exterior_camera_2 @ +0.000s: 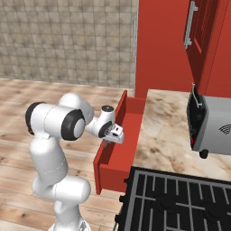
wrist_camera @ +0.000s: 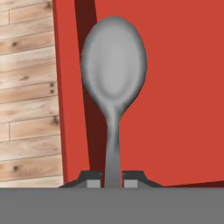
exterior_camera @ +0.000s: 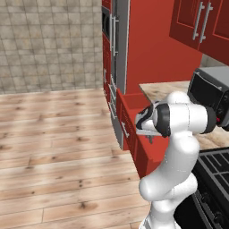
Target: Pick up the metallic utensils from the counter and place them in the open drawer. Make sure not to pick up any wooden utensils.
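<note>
Now, step: I am carrying a metal spoon (wrist_camera: 113, 83) to the drawer (exterior_camera_2: 118, 153); I judge this the placing stage.
Floor: in the hand view, wood planks lie at 9 o'clock of the spoon.
Gripper: the gripper (wrist_camera: 112, 178) is clamped on the spoon's handle, bowl pointing to 12 o'clock in the hand view.
Spoon: it hangs over the drawer's red inside, close by one wall.
Drawer: pulled open, at 9 o'clock of the counter (exterior_camera_2: 169, 131) in the right base view.
Next: I would lower the spoon a little, keep clear of the wall, then part the fingers.
Other utensils: I cannot see any on the counter from here.
</note>
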Controlling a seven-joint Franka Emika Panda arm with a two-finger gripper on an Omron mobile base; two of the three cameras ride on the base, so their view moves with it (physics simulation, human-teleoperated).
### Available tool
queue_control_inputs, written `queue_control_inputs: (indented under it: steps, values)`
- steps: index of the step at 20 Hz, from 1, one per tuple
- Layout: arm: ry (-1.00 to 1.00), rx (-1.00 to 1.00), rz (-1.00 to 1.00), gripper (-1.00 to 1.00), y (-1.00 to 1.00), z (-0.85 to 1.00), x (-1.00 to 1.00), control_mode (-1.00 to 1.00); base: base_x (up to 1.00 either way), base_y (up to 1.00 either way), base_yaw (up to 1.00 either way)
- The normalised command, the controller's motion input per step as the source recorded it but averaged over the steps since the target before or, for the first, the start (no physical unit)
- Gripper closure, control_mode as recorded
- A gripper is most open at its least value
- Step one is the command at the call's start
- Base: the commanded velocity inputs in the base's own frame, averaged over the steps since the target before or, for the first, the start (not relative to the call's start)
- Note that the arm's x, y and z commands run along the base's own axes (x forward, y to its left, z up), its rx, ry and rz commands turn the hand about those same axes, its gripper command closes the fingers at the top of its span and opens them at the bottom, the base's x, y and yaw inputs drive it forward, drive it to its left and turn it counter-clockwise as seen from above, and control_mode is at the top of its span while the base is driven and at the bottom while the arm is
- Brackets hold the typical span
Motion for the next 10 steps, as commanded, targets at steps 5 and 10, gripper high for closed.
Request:
queue_control_inputs:
  steps: [5, 10]
  values:
    - [0.00, 0.01, 0.00, 1.00, 0.06, -0.27, 0.02, -1.00, 0.00, 0.00, 0.00]
    - [0.00, 0.02, 0.00, 1.00, 0.30, -0.26, 0.00, -1.00, 0.00, 0.00, 0.00]
